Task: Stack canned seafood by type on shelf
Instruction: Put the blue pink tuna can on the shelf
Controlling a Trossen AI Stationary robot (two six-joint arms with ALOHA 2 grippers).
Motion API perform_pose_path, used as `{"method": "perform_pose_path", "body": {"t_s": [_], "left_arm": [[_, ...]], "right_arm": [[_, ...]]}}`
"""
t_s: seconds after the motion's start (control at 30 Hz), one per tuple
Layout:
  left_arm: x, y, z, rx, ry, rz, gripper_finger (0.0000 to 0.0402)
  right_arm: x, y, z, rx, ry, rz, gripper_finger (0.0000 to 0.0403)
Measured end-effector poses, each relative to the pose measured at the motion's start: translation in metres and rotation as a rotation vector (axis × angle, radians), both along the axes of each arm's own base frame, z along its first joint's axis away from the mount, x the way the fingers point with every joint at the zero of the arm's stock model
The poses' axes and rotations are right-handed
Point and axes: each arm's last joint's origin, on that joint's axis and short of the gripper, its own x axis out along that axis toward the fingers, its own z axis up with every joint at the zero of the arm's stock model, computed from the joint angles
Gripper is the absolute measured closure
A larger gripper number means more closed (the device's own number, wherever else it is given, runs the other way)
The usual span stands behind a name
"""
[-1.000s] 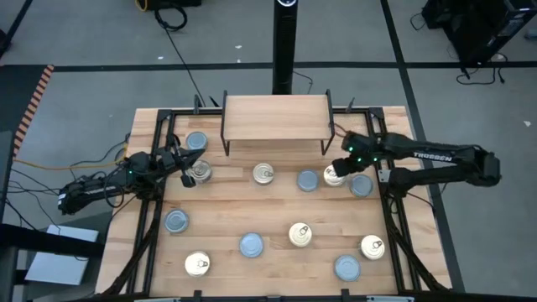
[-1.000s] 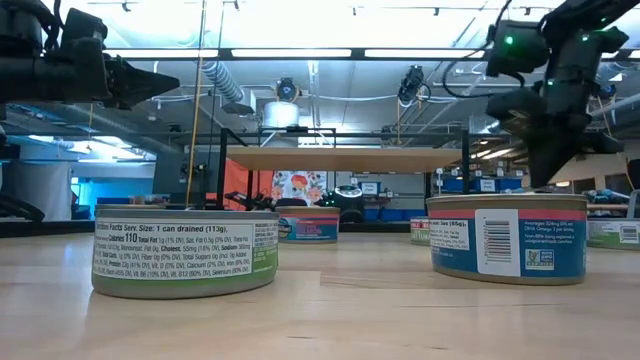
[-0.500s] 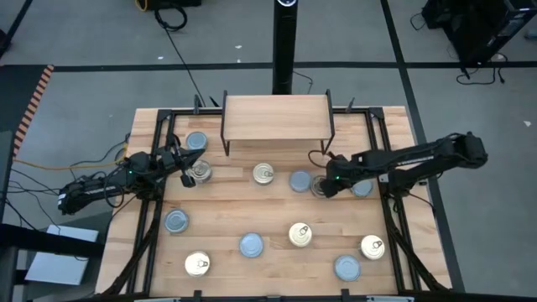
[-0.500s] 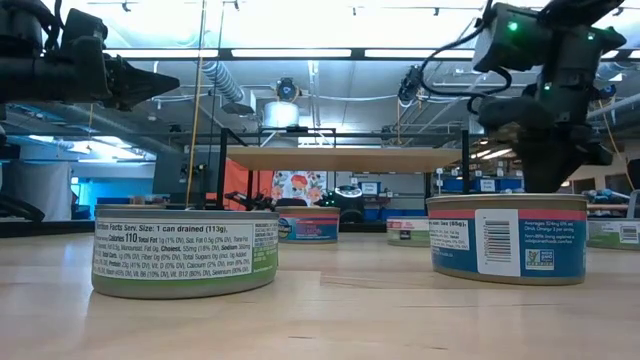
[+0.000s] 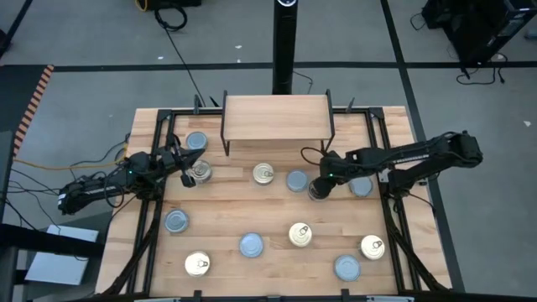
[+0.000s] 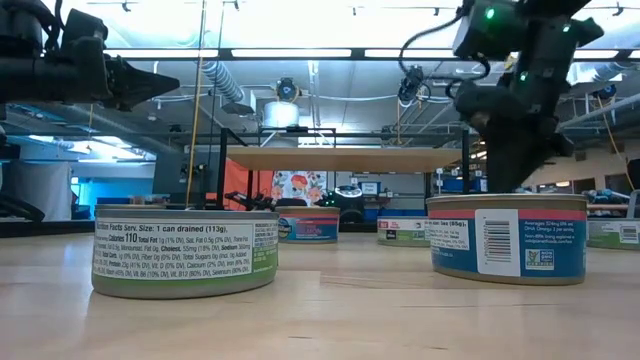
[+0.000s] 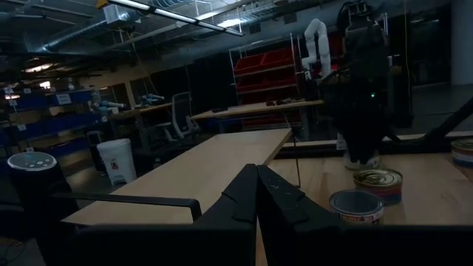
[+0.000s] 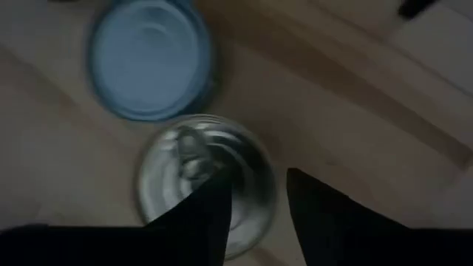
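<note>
Canned seafood (image 5: 263,174), twelve tins, spread on tabletop (image 5: 226,210) before shelf (image 5: 275,117): six gold pull-tab, six blue-grey. Nearest label (image 6: 185,255) reading "Calories 110". Right gripper (image 5: 317,190) jaws apart over gold tin (image 8: 185,174); left gripper (image 5: 186,174) jaws together, at table's left.

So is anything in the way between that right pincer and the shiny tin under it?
No. The right pincer hangs right over the pull-tab tin, with nothing between them. A blue-topped tin sits just beside it.
</note>
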Motion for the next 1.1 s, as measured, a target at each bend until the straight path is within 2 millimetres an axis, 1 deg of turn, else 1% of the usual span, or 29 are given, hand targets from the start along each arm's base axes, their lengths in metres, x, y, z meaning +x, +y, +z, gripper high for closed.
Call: {"method": "perform_pose_path", "body": {"t_s": [0.2, 0.37, 0.43, 0.6, 0.63, 0.77, 0.87, 1.1], "left_arm": [[0.0, 0.0, -0.002, -0.004, 0.017, 0.0, 0.0393], [0.0, 0.0, -0.002, -0.004, 0.019, 0.0, 0.0393], [0.0, 0.0, -0.002, -0.004, 0.02, -0.001, 0.0393], [0.0, 0.0, -0.002, -0.005, 0.022, -0.001, 0.0393], [0.0, 0.0, -0.002, -0.005, 0.022, -0.001, 0.0393], [0.0, 0.0, -0.002, -0.004, 0.022, -0.007, 0.0393], [0.0, 0.0, -0.002, -0.004, 0.022, -0.007, 0.0393], [0.0, 0.0, -0.002, -0.004, 0.021, -0.006, 0.0393]], "right_arm": [[0.006, -0.005, -0.017, 0.028, 0.089, 0.032, 0.027], [0.01, -0.007, -0.02, 0.032, 0.098, 0.049, 0.0292], [0.01, -0.007, -0.019, 0.031, 0.086, 0.061, 0.0312], [0.01, -0.006, -0.018, 0.041, 0.07, 0.092, 0.0382], [0.01, -0.006, -0.017, 0.042, 0.067, 0.096, 0.0391], [0.01, -0.006, -0.017, 0.046, 0.061, 0.103, 0.039], [0.01, -0.006, -0.014, 0.044, 0.064, 0.116, 0.0396], [0.023, -0.007, 0.006, 0.021, -0.003, 0.157, 0.0398]]}}
